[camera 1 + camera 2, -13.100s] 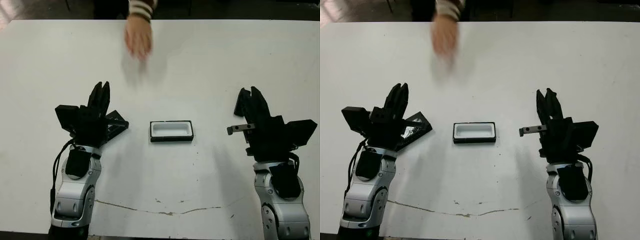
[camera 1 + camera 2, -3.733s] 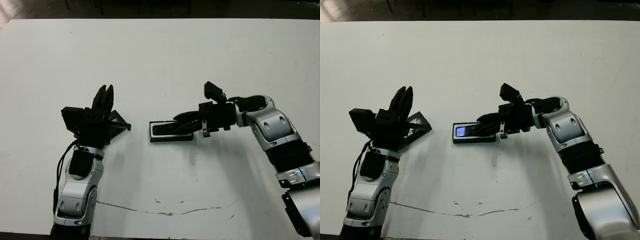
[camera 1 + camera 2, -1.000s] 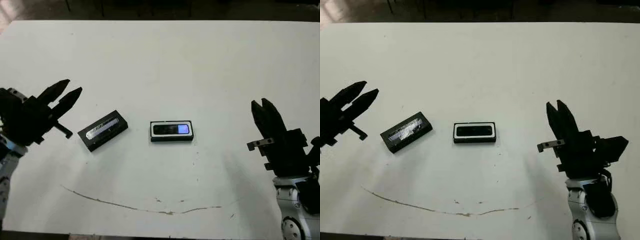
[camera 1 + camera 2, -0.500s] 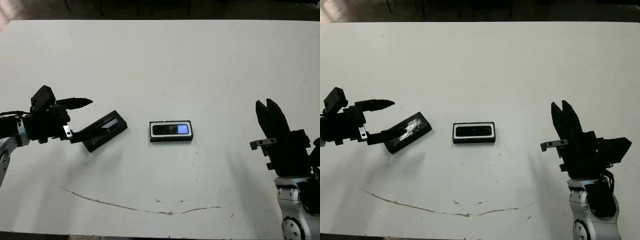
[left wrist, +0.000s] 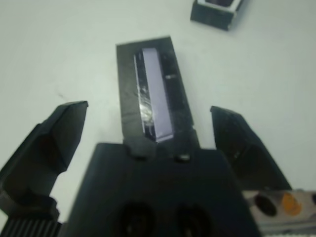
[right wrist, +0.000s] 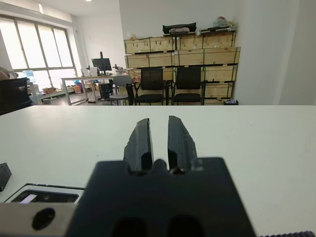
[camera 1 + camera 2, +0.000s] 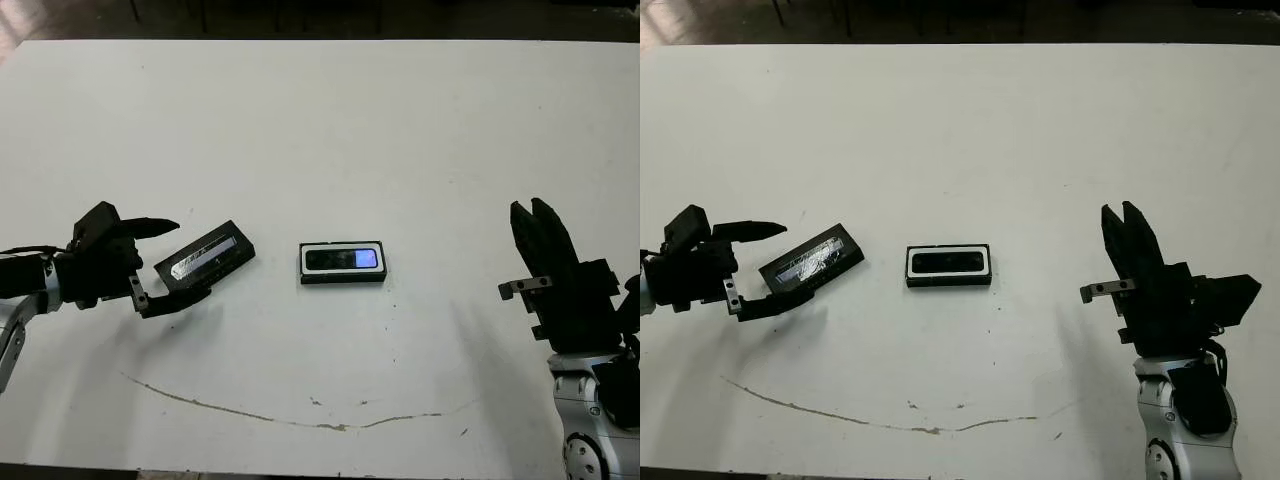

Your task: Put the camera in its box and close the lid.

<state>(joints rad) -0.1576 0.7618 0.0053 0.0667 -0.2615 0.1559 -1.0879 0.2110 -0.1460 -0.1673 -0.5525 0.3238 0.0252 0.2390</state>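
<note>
Your left gripper [image 7: 170,262] has its jaws spread wide around the near end of the lid [image 7: 206,259] (not yet pinching), forearm low over the table. The right gripper [image 7: 537,220] points upward, fingers nearly together, empty. The camera [image 7: 343,259] lies in the box [image 7: 343,277].

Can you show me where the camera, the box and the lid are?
camera [image 7: 342,259]: left eye view, middle of its black body.
box [image 7: 343,278]: left eye view, its near rim.
lid [image 7: 205,258]: left eye view, on its silvery strip.
</note>
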